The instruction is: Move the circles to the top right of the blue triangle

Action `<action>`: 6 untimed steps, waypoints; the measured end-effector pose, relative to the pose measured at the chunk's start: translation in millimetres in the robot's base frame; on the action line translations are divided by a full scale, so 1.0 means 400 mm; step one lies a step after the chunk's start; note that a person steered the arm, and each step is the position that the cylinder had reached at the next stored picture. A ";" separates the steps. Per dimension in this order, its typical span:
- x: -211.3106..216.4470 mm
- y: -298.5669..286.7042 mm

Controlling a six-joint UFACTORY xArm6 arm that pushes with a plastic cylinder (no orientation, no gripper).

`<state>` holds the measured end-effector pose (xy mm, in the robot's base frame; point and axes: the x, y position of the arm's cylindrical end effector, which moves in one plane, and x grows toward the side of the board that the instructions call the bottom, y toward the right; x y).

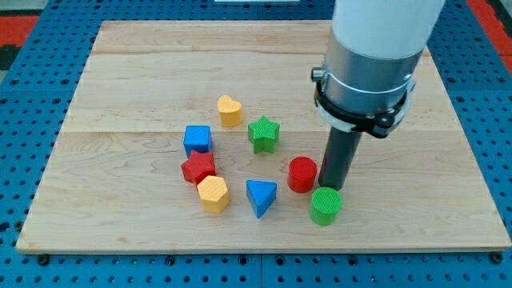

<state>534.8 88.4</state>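
A red circle block [302,174] and a green circle block [326,206] lie right of the blue triangle [261,197]. The red circle is up and to the right of the triangle; the green circle is further right and slightly lower. My tip [331,186] rests on the board just right of the red circle and just above the green circle, close to or touching both.
A green star [263,134], yellow heart [230,110], blue cube [198,140], red star [198,168] and yellow hexagon [213,193] lie left of the circles. The wooden board [120,72] sits on a blue pegboard.
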 end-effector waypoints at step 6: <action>0.144 0.049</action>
